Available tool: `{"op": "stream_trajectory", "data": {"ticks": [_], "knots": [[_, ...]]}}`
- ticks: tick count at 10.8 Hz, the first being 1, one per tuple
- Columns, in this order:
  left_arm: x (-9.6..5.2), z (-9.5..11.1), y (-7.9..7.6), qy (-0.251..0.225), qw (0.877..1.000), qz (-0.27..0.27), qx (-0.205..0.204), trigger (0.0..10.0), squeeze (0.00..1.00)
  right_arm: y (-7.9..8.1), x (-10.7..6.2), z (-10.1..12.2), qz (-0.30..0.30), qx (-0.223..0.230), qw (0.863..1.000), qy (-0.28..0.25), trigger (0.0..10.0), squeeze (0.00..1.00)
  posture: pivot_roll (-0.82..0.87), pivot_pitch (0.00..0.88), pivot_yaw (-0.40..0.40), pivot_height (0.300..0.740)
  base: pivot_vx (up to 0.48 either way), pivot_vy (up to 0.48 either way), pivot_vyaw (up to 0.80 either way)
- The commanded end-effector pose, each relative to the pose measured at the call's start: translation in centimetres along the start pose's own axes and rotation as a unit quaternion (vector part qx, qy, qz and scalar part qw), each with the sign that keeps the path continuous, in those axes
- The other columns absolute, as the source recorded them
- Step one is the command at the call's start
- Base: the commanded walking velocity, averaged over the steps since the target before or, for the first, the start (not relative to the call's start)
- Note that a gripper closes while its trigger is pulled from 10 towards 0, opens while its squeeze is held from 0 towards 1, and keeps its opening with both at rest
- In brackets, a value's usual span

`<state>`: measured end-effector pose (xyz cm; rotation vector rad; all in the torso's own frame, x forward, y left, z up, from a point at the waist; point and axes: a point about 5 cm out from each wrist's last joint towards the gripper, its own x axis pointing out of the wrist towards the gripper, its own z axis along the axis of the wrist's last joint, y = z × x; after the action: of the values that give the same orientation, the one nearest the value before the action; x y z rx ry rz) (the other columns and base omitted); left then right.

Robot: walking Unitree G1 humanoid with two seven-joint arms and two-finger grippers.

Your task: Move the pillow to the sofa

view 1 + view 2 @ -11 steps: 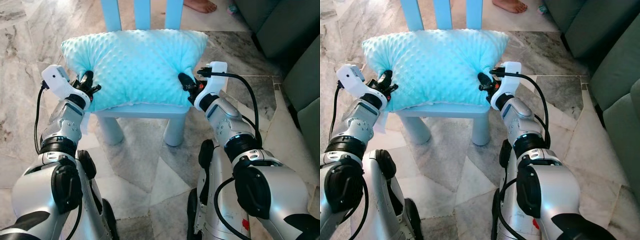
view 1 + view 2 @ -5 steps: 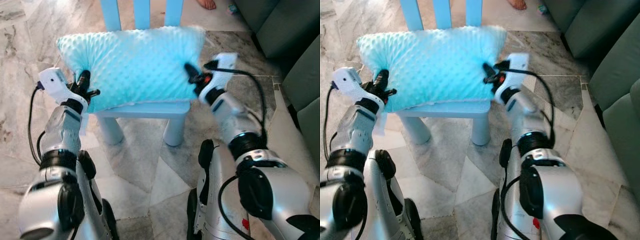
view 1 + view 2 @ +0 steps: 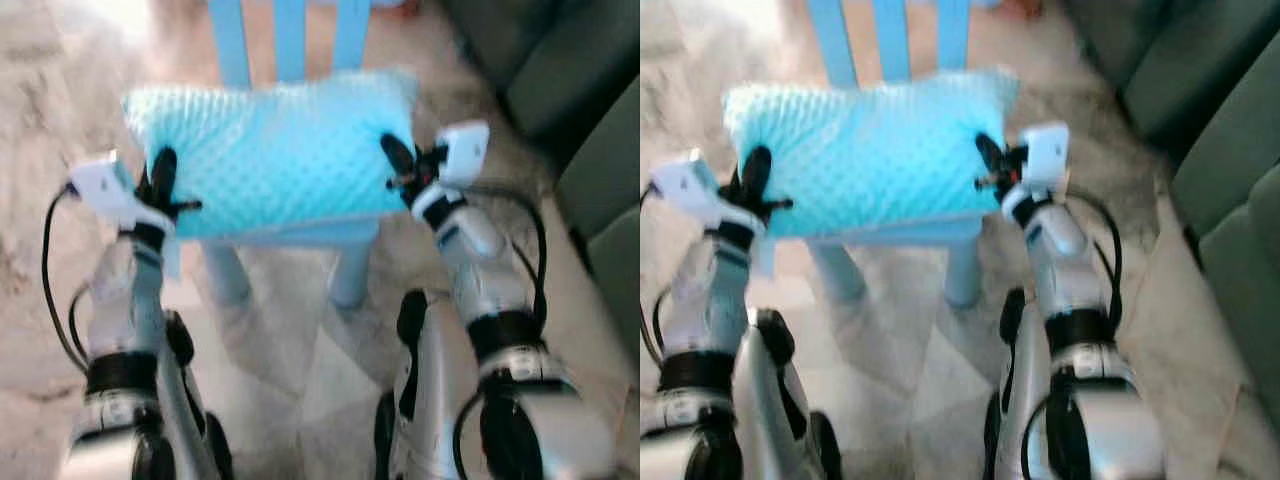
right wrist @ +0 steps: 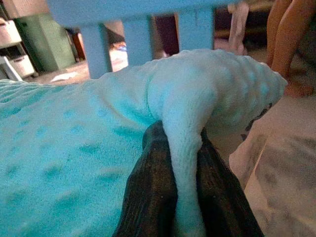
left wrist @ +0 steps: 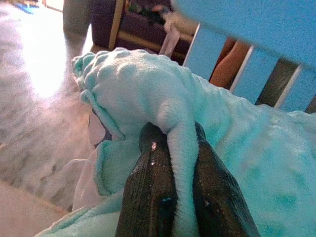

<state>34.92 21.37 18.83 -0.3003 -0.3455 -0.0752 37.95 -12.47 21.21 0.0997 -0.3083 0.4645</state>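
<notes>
Pillow (image 3: pixel 270 150), aqua dotted fleece, is held just above a small blue chair (image 3: pixel 290 35), blurred in left eye view. Left gripper (image 3: pixel 160 178) grips its left end, right gripper (image 3: pixel 398 160) its right end; grey sofa (image 3: pixel 590 120) off to the robot's right. Left wrist view: fingers (image 5: pixel 153 187) pinched tight on a fold of fleece at the pillow corner. Right wrist view: fingers (image 4: pixel 148 197) likewise clamped on a fleece ridge, a person's legs (image 4: pixel 289 44) behind the chair. Step looks like lift-off; next calls for raising both ends together, then turning toward the sofa.
</notes>
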Motion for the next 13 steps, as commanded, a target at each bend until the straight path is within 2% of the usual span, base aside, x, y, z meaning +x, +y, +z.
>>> {"op": "stream_trajectory", "data": {"ticks": [1, 2, 3, 4, 6, 7, 8, 9, 11, 13], "knots": [[-0.4, 0.4, -0.3, -0.011, 1.0, -0.007, 0.008, 0.0, 0.0, 0.3, -0.2, 0.7, -0.002, -0.008, 1.0, -0.017, 0.0, 0.0, -0.13, 0.068, -0.014, 0.361, 0.0, 0.0, 0.0], [-1.3, -0.2, -0.5, 0.004, 1.0, -0.007, 0.011, 0.0, 0.0, 0.7, -1.5, 0.4, -0.009, -0.027, 0.999, -0.017, 0.0, 0.0, -0.13, 0.045, -0.006, 0.361, 0.0, 0.0, 0.0], [-2.0, -0.5, -0.7, 0.013, 1.0, -0.003, 0.006, 0.0, 0.0, 0.9, -2.6, -0.1, -0.02, -0.025, 0.999, -0.008, 0.0, 0.0, -0.14, 0.031, 0.0, 0.361, 0.0, 0.0, 0.0], [-3.3, -1.3, -1.1, 0.035, 0.999, -0.003, 0.002, 0.0, 0.0, 1.2, -4.5, -0.8, -0.035, -0.031, 0.999, 0.01, 0.0, 0.0, -0.14, 0.017, 0.01, 0.361, 0.0, 0.0, 0.0], [-5.9, -3.1, -1.8, 0.081, 0.997, -0.008, 0.001, 0.0, 0.0, 1.3, -7.0, -1.5, -0.061, -0.031, 0.997, 0.036, 0.0, 0.0, -0.14, 0.0, 0.024, 0.361, 0.0, 0.0, 0.0], [-7.0, -3.9, -1.8, 0.101, 0.995, -0.009, 0.004, 0.0, 0.0, 1.4, -7.9, -1.9, -0.07, -0.03, 0.996, 0.047, 0.0, 0.0, -0.15, 0.0, 0.027, 0.361, 0.0, 0.0, 0.0], [-8.9, -4.7, -1.4, 0.132, 0.991, -0.003, 0.012, 0.0, 0.0, 1.7, -9.6, -2.1, -0.08, -0.03, 0.994, 0.064, 0.0, 0.0, -0.15, 0.0, 0.03, 0.361, 0.0, 0.0, 0.0], [-9.4, -4.8, -1.1, 0.14, 0.99, 0.002, 0.015, 0.0, 0.0, 1.8, -9.9, -2.2, -0.082, -0.031, 0.994, 0.071, 0.0, 0.0, -0.15, 0.0, 0.033, 0.361, 0.0, 0.0, 0.0], [-11.2, -4.8, -0.4, 0.16, 0.987, 0.016, 0.029, 0.0, 0.0, 2.2, -10.2, -2.6, -0.085, -0.028, 0.992, 0.086, 0.0, 0.0, -0.14, 0.0, 0.037, 0.361, 0.0, 0.0, 0.0], [-12.2, -5.4, -0.3, 0.183, 0.982, 0.024, 0.042, 0.0, 0.0, 2.5, -10.9, -2.8, -0.085, -0.029, 0.991, 0.1, 0.0, 0.0, -0.14, 0.0, 0.034, 0.361, 0.0, 0.0, 0.0]]}}
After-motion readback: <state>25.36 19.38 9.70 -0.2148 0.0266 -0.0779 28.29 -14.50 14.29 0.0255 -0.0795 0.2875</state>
